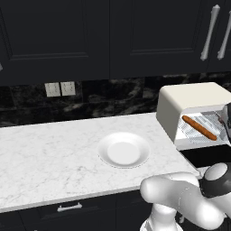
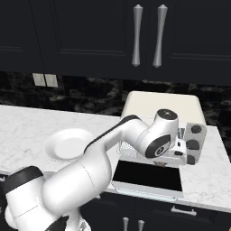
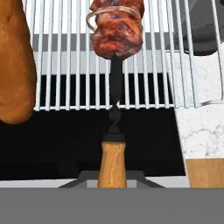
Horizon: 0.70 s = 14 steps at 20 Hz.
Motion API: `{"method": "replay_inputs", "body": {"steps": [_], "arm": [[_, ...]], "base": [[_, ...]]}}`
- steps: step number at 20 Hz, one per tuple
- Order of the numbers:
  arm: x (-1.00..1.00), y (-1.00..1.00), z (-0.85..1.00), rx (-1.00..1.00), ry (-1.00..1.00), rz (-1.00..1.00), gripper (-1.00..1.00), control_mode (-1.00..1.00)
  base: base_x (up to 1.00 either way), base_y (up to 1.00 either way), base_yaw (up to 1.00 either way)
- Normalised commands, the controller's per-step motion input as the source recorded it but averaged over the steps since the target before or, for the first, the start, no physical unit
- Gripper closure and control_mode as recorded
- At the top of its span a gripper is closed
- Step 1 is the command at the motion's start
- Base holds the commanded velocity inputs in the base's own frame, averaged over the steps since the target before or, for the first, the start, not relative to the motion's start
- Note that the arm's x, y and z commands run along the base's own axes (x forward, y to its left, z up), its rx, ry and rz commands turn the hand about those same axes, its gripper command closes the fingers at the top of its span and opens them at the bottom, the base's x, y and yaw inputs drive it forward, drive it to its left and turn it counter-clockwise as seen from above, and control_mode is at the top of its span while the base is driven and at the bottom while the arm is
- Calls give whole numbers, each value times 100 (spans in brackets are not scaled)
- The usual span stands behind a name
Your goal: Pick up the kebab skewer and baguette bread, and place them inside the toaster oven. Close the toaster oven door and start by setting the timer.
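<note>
The gripper (image 2: 179,151) is at the open oven (image 2: 162,106) mouth; whether its fingers are open or closed I cannot tell. The skewer (image 3: 115,65) lies on the wire rack (image 3: 153,57) — wooden handle toward the camera — beside the baguette (image 1: 199,128). The door (image 2: 148,176) lies flat. The white plate (image 1: 124,150) sits on the counter (image 1: 45,158).

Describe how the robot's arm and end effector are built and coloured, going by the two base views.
The arm is made of smooth, rounded, glossy white segments. Its joints are dark: black rings and caps sit between the segments, one cap bearing a small pale mark. The end effector is a white, blocky unit with dark details. No loose cables show.
</note>
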Motion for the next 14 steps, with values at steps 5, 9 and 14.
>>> {"method": "replay_inputs", "body": {"steps": [5,9,14], "arm": [[49,0,-22,0,2,0,100,-100],[34,-1,-23,0,1,0,100,-100],[31,-17,-15,0,1,0,100,-100]], "base": [[0,0,0],[0,0,0],[0,0,0]]}}
